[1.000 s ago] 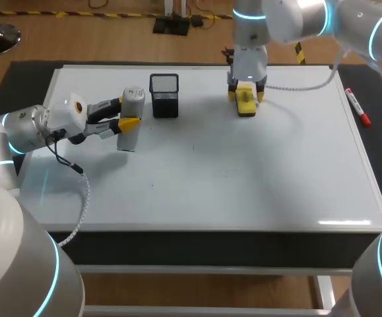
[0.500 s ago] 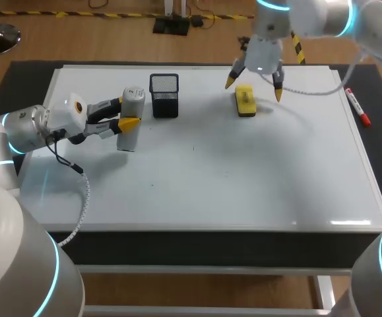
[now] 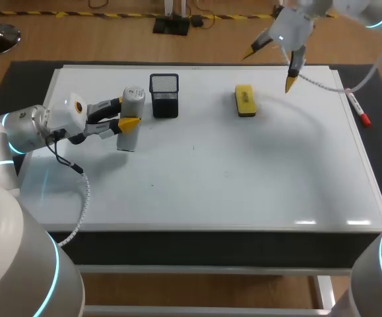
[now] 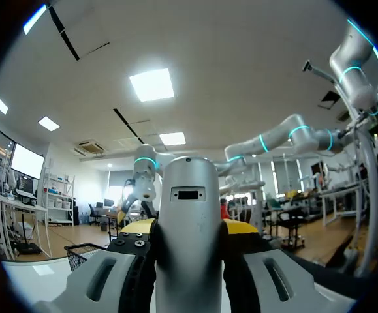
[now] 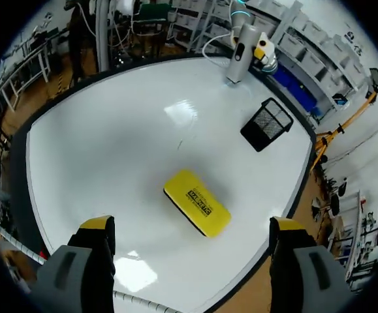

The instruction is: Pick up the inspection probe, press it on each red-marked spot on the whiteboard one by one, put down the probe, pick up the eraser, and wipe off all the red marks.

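Note:
The grey inspection probe [image 3: 131,119] stands upright on the left of the whiteboard [image 3: 243,172], and my left gripper [image 3: 121,113] is shut on it. In the left wrist view the probe [image 4: 189,215] fills the gap between the fingers of that gripper [image 4: 189,229]. The yellow eraser [image 3: 245,100] lies flat near the whiteboard's back edge. My right gripper [image 3: 272,66] hangs open, above and to the right of the eraser, holding nothing. From the right wrist, the eraser [image 5: 197,202] lies well below the spread right gripper [image 5: 192,225]. I see no red marks on the whiteboard.
A black mesh cup [image 3: 164,94] stands just right of the probe; the right wrist view shows the cup [image 5: 266,124] too. A red marker [image 3: 357,107] lies beyond the whiteboard's right edge.
My right gripper has opened, let go of the eraser, and risen up and to the right. The eraser stays on the board. The left arm and probe have not moved.

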Available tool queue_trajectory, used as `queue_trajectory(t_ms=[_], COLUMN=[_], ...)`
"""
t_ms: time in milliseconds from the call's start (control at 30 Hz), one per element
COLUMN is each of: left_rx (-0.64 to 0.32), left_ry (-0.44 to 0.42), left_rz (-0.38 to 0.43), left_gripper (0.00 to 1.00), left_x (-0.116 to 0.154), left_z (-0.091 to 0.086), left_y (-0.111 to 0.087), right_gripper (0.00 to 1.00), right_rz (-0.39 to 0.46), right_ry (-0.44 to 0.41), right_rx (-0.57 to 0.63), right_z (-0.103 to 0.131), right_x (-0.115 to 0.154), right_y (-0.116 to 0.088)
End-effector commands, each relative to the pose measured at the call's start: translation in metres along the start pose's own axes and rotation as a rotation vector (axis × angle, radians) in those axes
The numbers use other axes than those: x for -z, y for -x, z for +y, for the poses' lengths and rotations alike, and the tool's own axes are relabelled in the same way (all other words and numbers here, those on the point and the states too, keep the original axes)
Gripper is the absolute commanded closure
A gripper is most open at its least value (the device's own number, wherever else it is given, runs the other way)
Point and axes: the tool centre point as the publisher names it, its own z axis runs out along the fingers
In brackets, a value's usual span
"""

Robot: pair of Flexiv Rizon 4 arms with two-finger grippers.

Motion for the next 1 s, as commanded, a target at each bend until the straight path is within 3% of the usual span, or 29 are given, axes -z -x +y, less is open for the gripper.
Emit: queue_trajectory(t_ms=[33, 167, 400, 567, 1000], left_rx=[0.000, 0.000, 0.000, 0.000, 0.000], left_ry=[-0.004, -0.004, -0.004, -0.004, -0.004], left_rz=[0.003, 0.003, 0.003, 0.003, 0.003], left_gripper=[1.00, 1.00, 1.00, 1.00, 1.00], left_x=[0.000, 0.000, 0.000, 0.000, 0.000], left_z=[0.001, 0.001, 0.001, 0.001, 0.001], left_y=[0.001, 0.001, 0.001, 0.001, 0.001], right_gripper=[0.00, 0.00, 0.00, 0.00, 0.00], right_rz=[0.095, 0.079, -0.038, -0.033, -0.033], right_ry=[0.104, 0.128, 0.177, 0.191, 0.191], right_rx=[-0.125, -0.185, -0.217, -0.262, -0.262], right_z=[-0.009, -0.006, -0.004, 0.000, 0.000], right_x=[0.020, 0.035, 0.060, 0.071, 0.071], right_y=[0.014, 0.015, 0.010, 0.006, 0.006])
